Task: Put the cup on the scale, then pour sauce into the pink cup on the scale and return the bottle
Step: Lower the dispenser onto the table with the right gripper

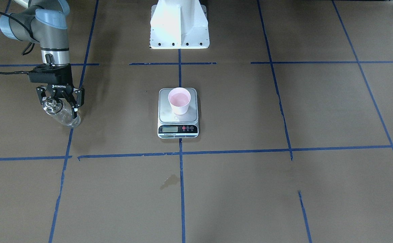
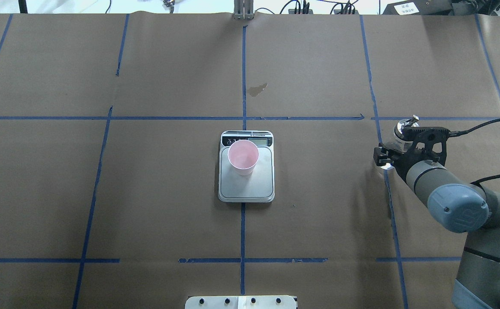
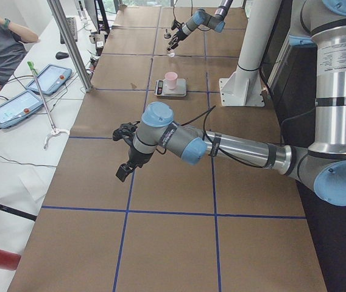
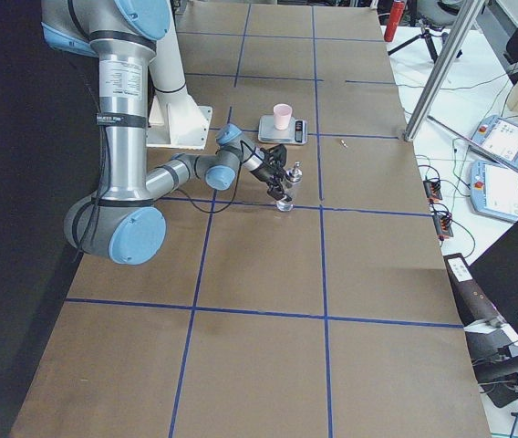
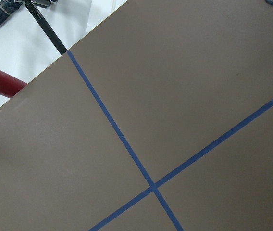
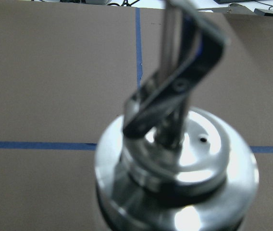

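Brown-papered table [image 1: 250,189]: pink cup [image 1: 179,100] stands on the scale [image 1: 169,116] at centre, so placing looks done. Jaws of the right gripper [image 1: 60,105] clamp the glass bottle [image 1: 65,116] low, well off to the robot's right; left gripper [image 3: 123,173] jaws: empty, open or closed can't tell. Cup fill unclear; next is let go of the bottle on the table.

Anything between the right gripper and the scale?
Only bare brown paper and one blue tape line between the right gripper and the scale, clearest in the overhead view.
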Robot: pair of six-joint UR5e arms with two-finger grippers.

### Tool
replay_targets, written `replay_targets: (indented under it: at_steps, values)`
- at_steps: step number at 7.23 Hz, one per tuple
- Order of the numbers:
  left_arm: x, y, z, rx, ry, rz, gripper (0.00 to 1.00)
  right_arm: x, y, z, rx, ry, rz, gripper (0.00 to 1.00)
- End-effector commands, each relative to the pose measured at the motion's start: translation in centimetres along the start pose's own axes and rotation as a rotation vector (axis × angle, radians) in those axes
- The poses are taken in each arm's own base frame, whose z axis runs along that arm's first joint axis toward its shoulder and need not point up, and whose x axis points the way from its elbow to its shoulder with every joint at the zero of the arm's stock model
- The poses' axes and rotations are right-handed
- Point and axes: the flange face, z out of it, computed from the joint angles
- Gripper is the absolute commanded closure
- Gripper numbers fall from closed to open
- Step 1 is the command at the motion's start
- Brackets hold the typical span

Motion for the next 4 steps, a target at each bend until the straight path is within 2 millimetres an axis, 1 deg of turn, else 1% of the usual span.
replay_targets:
  at_steps: [1, 2, 4]
  values:
    - [0.06, -0.1, -0.12, 0.003, -0.001, 0.002, 0.0, 0.16, 0.01, -0.09, 0.001, 0.0, -0.03, 0.38]
    - [0.06, -0.1, -0.12, 0.003, -0.001, 0.002, 0.0, 0.05, -0.11, -0.28, 0.002, -0.005, -0.025, 0.32]
    - [0.06, -0.1, -0.12, 0.003, -0.001, 0.002, 0.0, -0.26, -0.21, -0.4, 0.004, -0.011, -0.011, 0.15]
